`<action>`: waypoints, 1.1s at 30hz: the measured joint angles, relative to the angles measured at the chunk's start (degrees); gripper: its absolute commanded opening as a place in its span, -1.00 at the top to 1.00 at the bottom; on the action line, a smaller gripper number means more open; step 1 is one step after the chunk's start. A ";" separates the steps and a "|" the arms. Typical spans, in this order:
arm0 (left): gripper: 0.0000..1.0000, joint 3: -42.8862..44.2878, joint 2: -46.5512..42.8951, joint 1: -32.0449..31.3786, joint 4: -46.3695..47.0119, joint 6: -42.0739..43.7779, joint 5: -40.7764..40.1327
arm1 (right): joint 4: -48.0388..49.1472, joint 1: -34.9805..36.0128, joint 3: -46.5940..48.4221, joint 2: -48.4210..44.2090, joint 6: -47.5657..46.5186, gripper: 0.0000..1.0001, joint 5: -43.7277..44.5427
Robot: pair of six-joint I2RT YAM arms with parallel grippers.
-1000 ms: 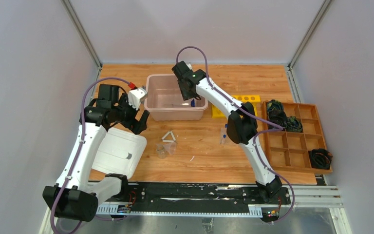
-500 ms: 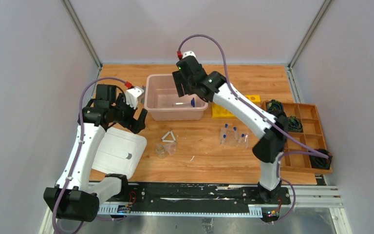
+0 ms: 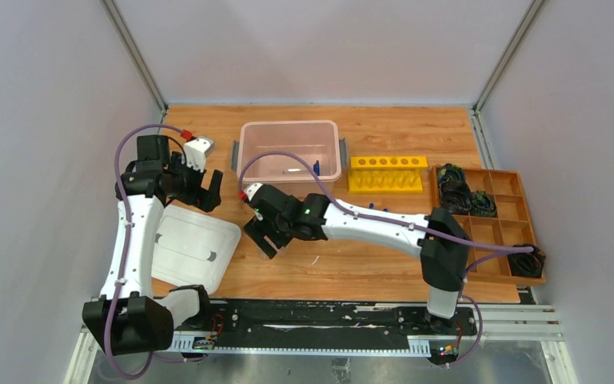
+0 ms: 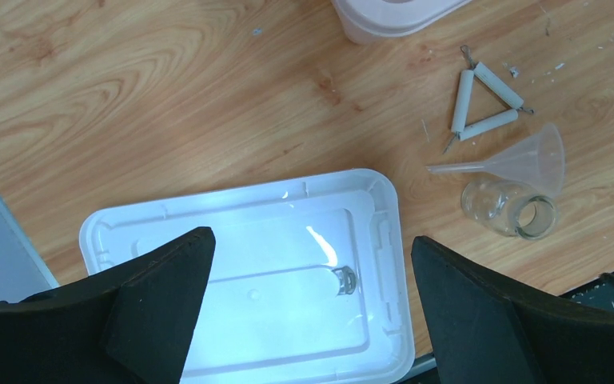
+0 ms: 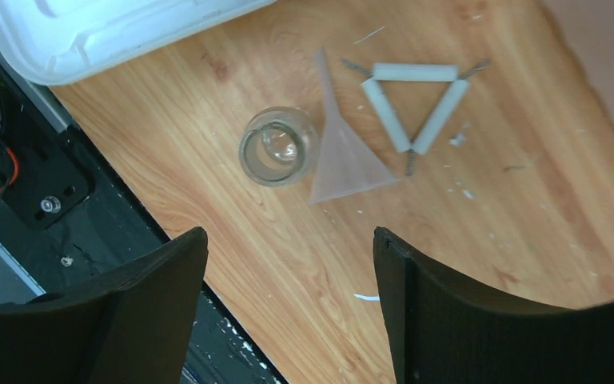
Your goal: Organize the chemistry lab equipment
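Change: the right gripper [image 5: 281, 248] has swung away from the pink bin [image 3: 248, 152] to mid-tabletop [image 3: 448, 128], its fingers spread and empty (drop-off apparently done).
Rod: the blue-tipped rod [image 3: 297, 170] lies in the bin.
Below: a glass jar [image 5: 276, 148], a funnel [image 5: 344, 156] and a white triangle [image 5: 414, 100].
Left gripper [image 4: 308, 240]: released, over the white lid [image 4: 232, 216].
Hidden: the blue-capped tubes, behind the right arm.

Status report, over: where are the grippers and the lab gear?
Left gripper: jaws open, empty, above white lid. Right gripper: jaws open, empty, above clear jar, funnel, white triangle. Nothing in the way.
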 measured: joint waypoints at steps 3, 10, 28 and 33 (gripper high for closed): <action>-1.00 0.00 -0.11 0.11 0.00 0.33 0.46 | 0.26 0.61 0.22 3.37 -0.07 -0.54 -2.34; -1.00 -0.63 -1.31 0.15 -0.02 0.55 1.22 | 0.90 0.59 3.85 8.79 -0.37 -0.37 -4.72; -1.00 -1.53 -1.64 1.53 -0.04 0.79 3.23 | 1.57 0.59 6.84 13.90 -2.14 0.28 -6.14; -1.00 -1.73 -1.42 2.05 -0.07 1.03 3.54 | 1.62 0.59 7.30 13.90 -2.71 0.96 -6.21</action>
